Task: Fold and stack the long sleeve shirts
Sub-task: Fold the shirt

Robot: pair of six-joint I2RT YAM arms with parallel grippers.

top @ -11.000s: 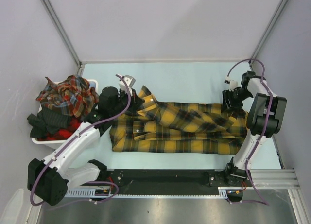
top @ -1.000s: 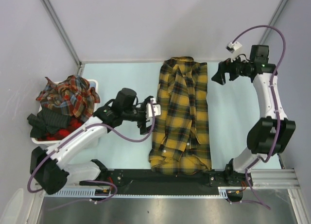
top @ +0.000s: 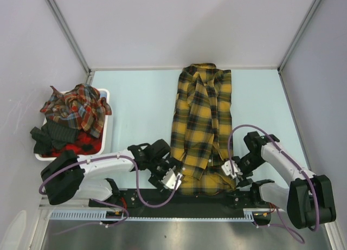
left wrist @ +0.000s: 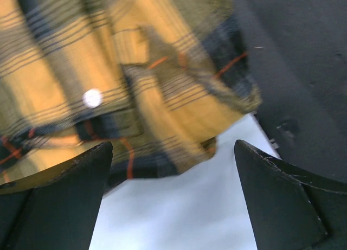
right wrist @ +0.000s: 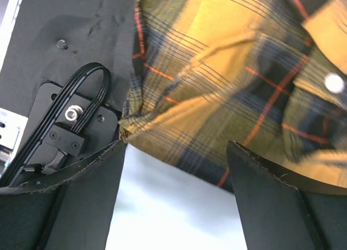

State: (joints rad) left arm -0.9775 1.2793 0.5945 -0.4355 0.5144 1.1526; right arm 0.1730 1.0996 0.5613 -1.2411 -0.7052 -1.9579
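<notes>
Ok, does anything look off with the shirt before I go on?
The yellow shirt is rumpled at its near end, which runs off the table onto the black base strip between the arms. The left gripper and right gripper sit open at those two corners. No damage visible.

Bright, even light from above fills the top view, leaving only soft, short shadows beside the arms (top: pixel 103 164) on the table (top: pixel 135 98). Both wrist views are softer: the yellow plaid shirt (left wrist: pixel 135 87) smears with blur, and the close fingers (right wrist: pixel 282 206) read dark, unfocused.
</notes>
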